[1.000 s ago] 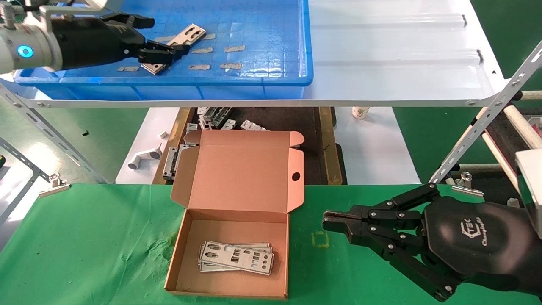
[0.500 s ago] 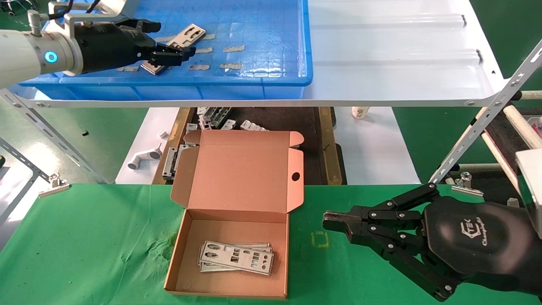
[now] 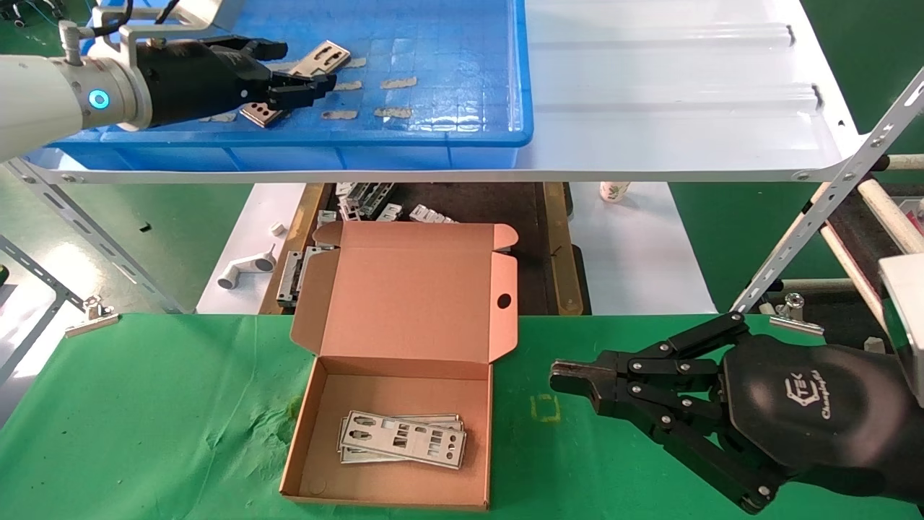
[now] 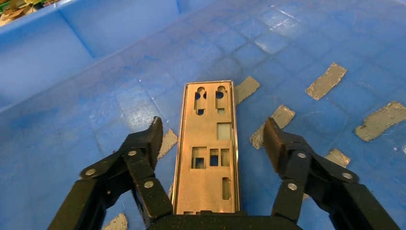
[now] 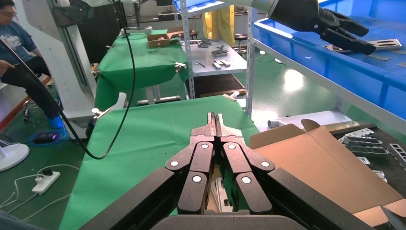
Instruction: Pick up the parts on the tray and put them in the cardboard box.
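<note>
Left wrist view shows the left gripper (image 4: 210, 139) spread wide astride a metal plate (image 4: 209, 148) lying flat on the blue tray (image 4: 72, 72), while the right gripper (image 3: 559, 377), pressed together, hovers right of the cardboard box (image 3: 404, 318).

Bright, even light from overhead fills the head view, leaving white glare streaks on the glossy floor of the tray (image 3: 462, 108) and on the white shelf (image 3: 671, 87), while the space beneath the shelf lies in deep shade and the cardboard box (image 3: 404, 375) throws only a soft, short shadow on the green tabletop (image 3: 144, 419). In the left wrist view the part (image 4: 209, 148) is sharp with a warm sheen, the tray's floor shows mottled reflections, and its far wall goes soft. In the right wrist view the background bows near the edges and a bright patch of glare shines on the green floor (image 5: 292, 79).
</note>
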Controlling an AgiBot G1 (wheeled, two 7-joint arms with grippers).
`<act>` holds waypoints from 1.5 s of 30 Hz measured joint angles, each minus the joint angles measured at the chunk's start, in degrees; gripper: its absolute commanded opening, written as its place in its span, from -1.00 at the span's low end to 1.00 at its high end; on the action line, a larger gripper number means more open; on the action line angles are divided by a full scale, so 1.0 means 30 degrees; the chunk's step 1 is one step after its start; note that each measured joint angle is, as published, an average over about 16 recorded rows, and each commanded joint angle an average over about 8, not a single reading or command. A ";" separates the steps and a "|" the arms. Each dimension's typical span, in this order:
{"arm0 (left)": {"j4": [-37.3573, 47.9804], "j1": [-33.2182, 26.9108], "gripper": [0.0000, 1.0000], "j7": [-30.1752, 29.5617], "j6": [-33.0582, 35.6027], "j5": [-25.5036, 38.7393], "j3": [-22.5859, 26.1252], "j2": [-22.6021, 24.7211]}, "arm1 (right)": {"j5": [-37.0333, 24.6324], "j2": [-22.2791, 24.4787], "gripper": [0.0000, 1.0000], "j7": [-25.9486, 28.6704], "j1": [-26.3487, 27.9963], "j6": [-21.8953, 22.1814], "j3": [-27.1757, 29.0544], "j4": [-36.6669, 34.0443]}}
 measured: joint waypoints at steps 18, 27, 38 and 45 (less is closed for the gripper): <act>0.0016 0.0034 -1.00 -0.0168 -0.0166 -0.0036 -0.0024 -0.0003 | 0.0001 0.0000 -1.00 0.0000 0.0000 0.0000 -0.0001 0.0000; -0.0087 -0.0176 -1.00 -0.0167 0.0040 -0.0201 -0.0139 -0.0131 | 0.0001 0.0000 -1.00 -0.0001 0.0000 0.0000 -0.0001 0.0000; -0.0239 -0.0627 -1.00 -0.0076 0.0380 -0.0572 -0.0400 -0.0467 | 0.0001 0.0001 -1.00 -0.0001 0.0001 0.0001 -0.0002 0.0000; -0.0631 -0.1207 -1.00 0.0280 0.1836 -0.0885 -0.0607 -0.1061 | 0.0001 0.0001 -1.00 -0.0001 0.0001 0.0001 -0.0002 0.0000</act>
